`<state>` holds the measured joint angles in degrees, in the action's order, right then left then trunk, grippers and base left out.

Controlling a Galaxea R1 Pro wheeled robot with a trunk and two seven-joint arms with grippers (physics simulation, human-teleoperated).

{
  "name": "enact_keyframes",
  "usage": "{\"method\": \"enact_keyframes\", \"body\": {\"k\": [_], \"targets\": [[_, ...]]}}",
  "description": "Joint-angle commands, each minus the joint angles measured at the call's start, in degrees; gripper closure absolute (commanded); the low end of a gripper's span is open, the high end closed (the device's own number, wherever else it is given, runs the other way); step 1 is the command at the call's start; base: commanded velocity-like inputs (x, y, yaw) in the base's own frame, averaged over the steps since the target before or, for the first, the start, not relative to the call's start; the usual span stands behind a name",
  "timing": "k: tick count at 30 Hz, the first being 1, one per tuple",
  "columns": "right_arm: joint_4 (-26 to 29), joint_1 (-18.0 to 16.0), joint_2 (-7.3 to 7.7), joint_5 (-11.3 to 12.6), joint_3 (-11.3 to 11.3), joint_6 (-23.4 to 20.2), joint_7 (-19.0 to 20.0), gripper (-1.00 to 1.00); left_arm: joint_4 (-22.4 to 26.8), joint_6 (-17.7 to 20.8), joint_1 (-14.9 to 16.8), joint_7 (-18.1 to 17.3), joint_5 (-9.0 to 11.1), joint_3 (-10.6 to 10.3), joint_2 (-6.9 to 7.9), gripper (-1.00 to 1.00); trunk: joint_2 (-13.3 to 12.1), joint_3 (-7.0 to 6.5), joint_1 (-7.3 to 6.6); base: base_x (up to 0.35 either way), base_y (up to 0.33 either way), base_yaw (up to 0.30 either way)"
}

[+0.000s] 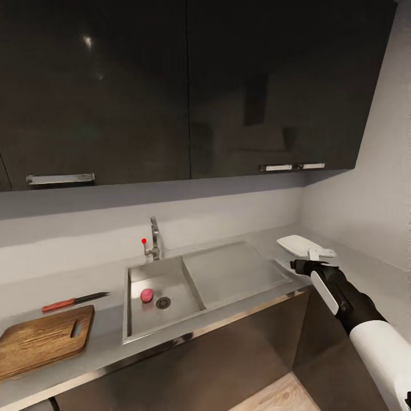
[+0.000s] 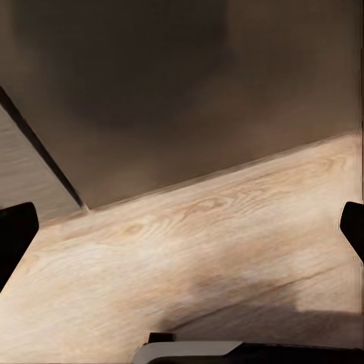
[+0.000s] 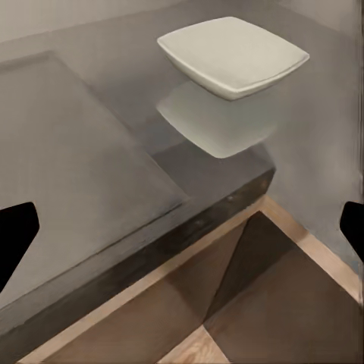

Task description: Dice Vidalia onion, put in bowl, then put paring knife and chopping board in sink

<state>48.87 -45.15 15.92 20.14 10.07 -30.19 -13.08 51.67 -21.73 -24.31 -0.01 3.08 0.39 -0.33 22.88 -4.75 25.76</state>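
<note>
**Right gripper hanging open by the bowl, onion lying in the sink**

The right gripper (image 3: 182,227) is hanging with its fingers spread wide and nothing between them, its dark fingertips (image 3: 17,231) showing at both edges of the right wrist view. In the head view the right gripper (image 1: 315,258) is reaching out over the front edge of the tabletop (image 1: 108,342), just beside the bowl (image 1: 299,245). The bowl (image 3: 231,54) is sitting upright on the tabletop near the right-hand wall, white and holding nothing, with its reflection lying on the glossy grey surface.

The left gripper (image 2: 182,231) is likewise standing wide open and gripping nothing, pointing down at the pale wood floor (image 2: 189,250) beside a dark cabinet front (image 2: 182,91).

Further left on the tabletop, the sink (image 1: 132,328) is holding the onion (image 1: 146,294), which is resting on the basin floor just beside the drain (image 1: 163,302). The tap (image 1: 153,237) is standing behind the basin, and the draining board (image 1: 234,271) is lying to the basin's right.

Left of the sink, the knife (image 1: 74,301) is lying flat on the tabletop, blade towards the sink. The board (image 1: 43,341) is lying just in front of it, bare.
</note>
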Motion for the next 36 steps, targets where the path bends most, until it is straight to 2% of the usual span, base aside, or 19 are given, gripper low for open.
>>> {"method": "enact_keyframes", "body": {"k": [1, 7, 22, 36], "targets": [[0.05, -0.02, 0.08, 0.60, 0.30, -0.13, -0.55, -1.00, 0.04, -0.07, -0.03, -0.03, 0.31, 0.04, -0.02, -1.00, 0.04, 0.01, 0.02, 0.000, -0.279, 0.000], [0.02, -0.03, 0.08, 0.60, 0.30, -0.13, -0.57, -1.00, 0.02, -0.04, -0.03, -0.04, 0.34, 0.04, -0.02, -1.00, 0.04, 0.01, 0.02, 0.106, -0.263, 0.000], [0.03, -0.03, 0.08, 0.60, 0.30, -0.13, -0.55, -1.00, -1.07, -0.06, -0.03, -0.07, 0.34, 0.05, -0.02, -1.00, 0.04, 0.01, 0.02, 0.249, -0.223, 0.000], [0.00, -0.03, 0.00, 0.72, 0.38, -0.21, -0.54, -1.00, -1.14, -0.07, -0.03, -0.08, 0.36, -0.02, -0.02, -1.00, 0.04, -0.04, 0.02, 0.027, -0.020, -0.093]]}}
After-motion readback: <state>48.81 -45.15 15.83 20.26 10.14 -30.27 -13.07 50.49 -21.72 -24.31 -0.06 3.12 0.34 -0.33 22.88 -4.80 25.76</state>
